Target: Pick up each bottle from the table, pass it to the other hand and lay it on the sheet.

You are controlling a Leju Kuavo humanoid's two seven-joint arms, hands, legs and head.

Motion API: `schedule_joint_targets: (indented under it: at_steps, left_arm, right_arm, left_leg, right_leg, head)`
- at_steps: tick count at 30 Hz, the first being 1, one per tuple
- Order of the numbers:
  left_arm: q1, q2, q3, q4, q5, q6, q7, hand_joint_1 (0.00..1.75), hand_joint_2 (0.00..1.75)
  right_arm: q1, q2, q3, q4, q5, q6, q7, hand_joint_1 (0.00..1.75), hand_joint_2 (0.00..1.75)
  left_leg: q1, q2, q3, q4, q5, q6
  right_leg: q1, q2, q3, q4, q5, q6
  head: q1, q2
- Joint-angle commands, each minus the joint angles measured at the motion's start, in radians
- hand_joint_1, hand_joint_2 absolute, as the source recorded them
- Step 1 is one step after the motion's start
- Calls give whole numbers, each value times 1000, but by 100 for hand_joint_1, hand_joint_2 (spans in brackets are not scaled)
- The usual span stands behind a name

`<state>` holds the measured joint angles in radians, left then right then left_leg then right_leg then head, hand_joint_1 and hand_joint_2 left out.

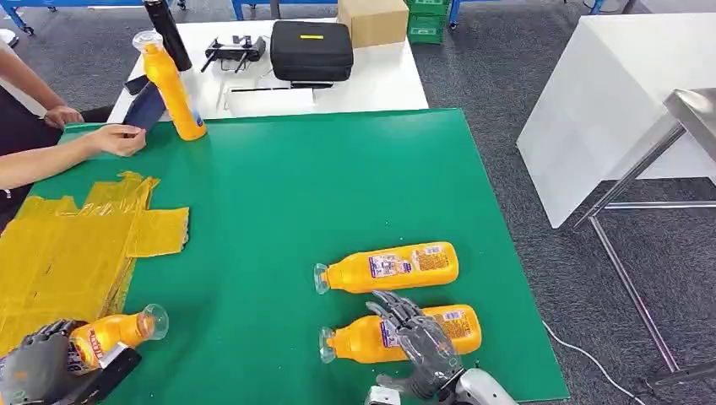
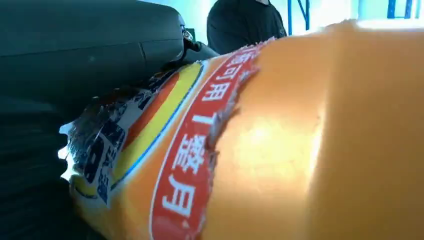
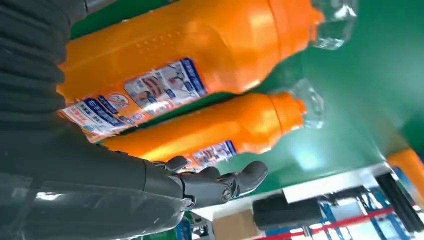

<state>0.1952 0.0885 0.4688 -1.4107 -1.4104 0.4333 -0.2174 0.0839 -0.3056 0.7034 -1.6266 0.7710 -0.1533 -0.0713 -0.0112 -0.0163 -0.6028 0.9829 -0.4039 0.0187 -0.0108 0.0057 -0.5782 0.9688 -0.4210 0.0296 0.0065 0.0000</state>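
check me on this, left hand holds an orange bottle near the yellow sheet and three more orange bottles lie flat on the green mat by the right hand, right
Not three: the head view shows two orange bottles lying flat by the right hand. The left hand does hold its bottle near the yellow sheet.

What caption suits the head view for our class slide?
Left robot hand grips an orange plastic bottle beside the crumpled yellow sheet; right robot hand hovers over another lying orange bottle.

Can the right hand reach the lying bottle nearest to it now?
Probably yes. The right hand hovers open right over the near bottle, with its fingers spread and nothing between them. The far bottle lies apart.
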Motion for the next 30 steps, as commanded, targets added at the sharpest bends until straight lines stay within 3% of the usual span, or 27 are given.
schedule_joint_targets:
  at_steps: [1, 20, 30]
  left_arm:
    - [-43, 35, -39, 137, -17, -10, 44, 0, 175]
    - [20, -3, -32, -5, 86, -42, -13, 0, 175]
    - [36, -67, 27, -118, 354, -93, -159, 0, 175]
  right_arm:
    - [-16, -21, -35, 49, 21, 20, 29, 0, 175]
    - [-12, -10, -111, 55, 86, 25, 81, 0, 175]
    - [23, -135, -84, 19, 91, 87, 144, 0, 175]
  left_leg:
    - [1, 1, 4, -1, -1, -3]
    - [1, 1, 3, 0, -1, -2]
    - [1, 1, 4, 2, -3, -2]
  right_leg:
    - [1, 0, 5, -1, -1, -1]
    - [1, 0, 4, -1, -1, -1]
    - [1, -1, 5, 0, -2, 0]
  head:
    - [0, 0]
    - [0, 0]
    - [0, 0]
